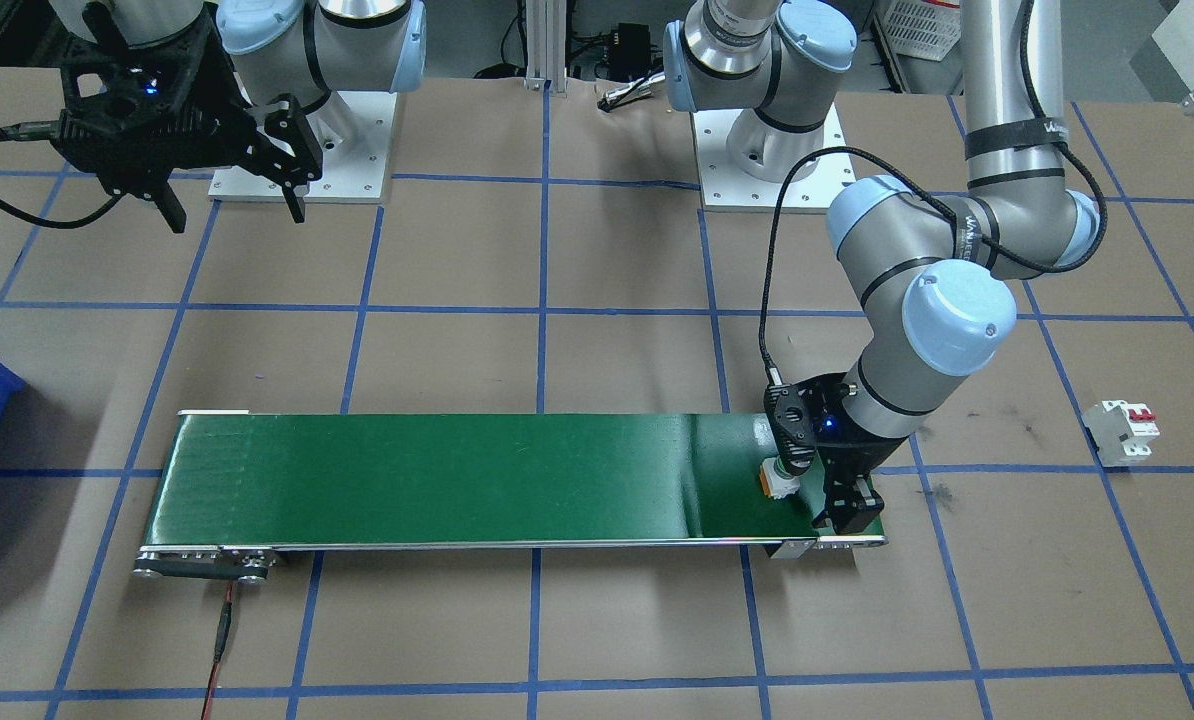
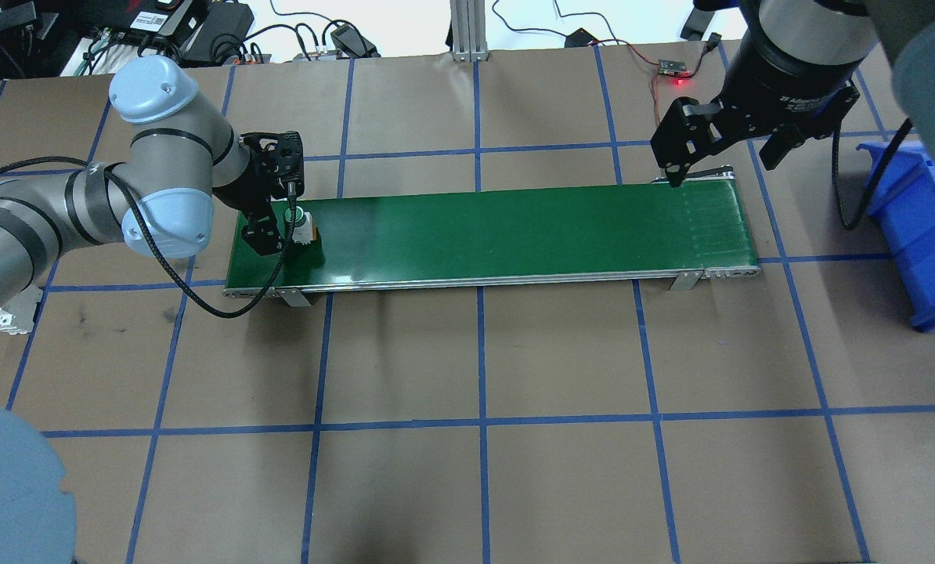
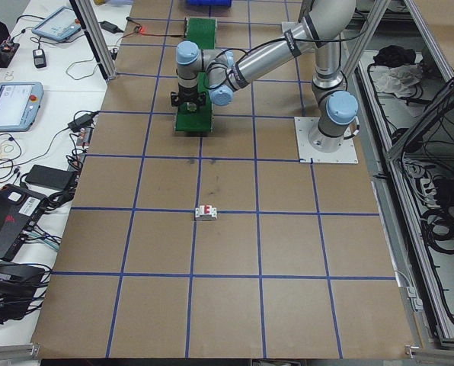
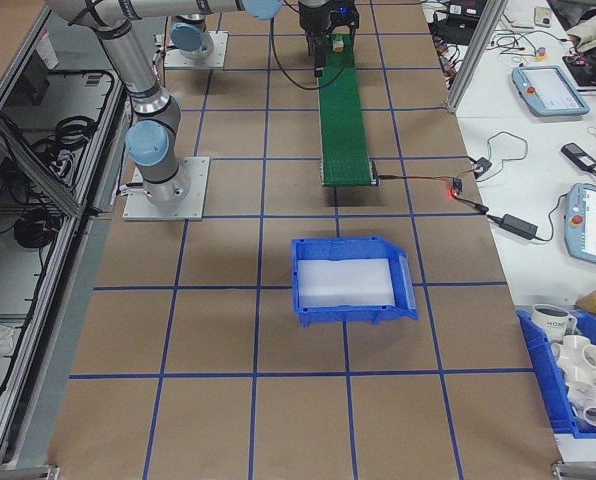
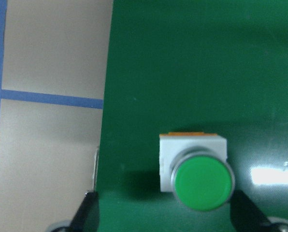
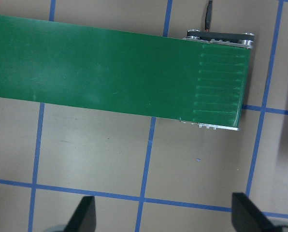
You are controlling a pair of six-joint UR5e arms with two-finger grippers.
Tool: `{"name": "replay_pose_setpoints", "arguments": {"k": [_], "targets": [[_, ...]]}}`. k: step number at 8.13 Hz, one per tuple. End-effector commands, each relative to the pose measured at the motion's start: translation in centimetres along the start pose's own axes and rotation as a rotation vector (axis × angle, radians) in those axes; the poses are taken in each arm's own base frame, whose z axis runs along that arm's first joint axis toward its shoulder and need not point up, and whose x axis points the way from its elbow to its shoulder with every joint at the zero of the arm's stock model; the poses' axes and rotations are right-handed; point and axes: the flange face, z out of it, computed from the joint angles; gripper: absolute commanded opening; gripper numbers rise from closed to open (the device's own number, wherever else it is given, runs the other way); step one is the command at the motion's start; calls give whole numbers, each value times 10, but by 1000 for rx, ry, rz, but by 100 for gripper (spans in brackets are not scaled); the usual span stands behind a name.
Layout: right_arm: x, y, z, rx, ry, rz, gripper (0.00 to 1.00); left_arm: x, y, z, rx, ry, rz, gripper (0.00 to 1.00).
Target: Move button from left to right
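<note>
The button (image 5: 198,175) stands upright on the green conveyor belt (image 2: 514,231), at the belt's end in the left-centre of the overhead frame, green cap up, white-grey body below, an orange-red part at its far side. The left tool (image 2: 278,205) sits low over it with jaws parted; in the left wrist view the two fingertips (image 5: 84,212) show at the lower corners, the left one well clear of the button, the right one right beside it, so nothing is gripped. The right tool (image 2: 722,153) hangs released above the belt's other end, upper right of the overhead frame, with a blue bin (image 2: 925,235) just beyond. A white circuit breaker (image 1: 1120,430) lies on the bench apart from the belt. Judgement: the button looks light, rigid plastic, small and top-heavy enough to tip if nudged; the round cap is likely slick and would roll in the fingers. The flat sides of the square body look the better hold, squeezed gently.
</note>
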Motion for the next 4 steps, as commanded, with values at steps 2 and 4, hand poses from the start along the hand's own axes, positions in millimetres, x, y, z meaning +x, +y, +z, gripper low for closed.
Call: {"name": "replay_pose_setpoints", "arguments": {"k": [2,4], "targets": [[0,0,0,2,3,-6,100,-2,0,2,1,-7,-2,100],[-1,1,-1,0,-5,-8,100,-2,0,2,4,-7,-2,100]]}}
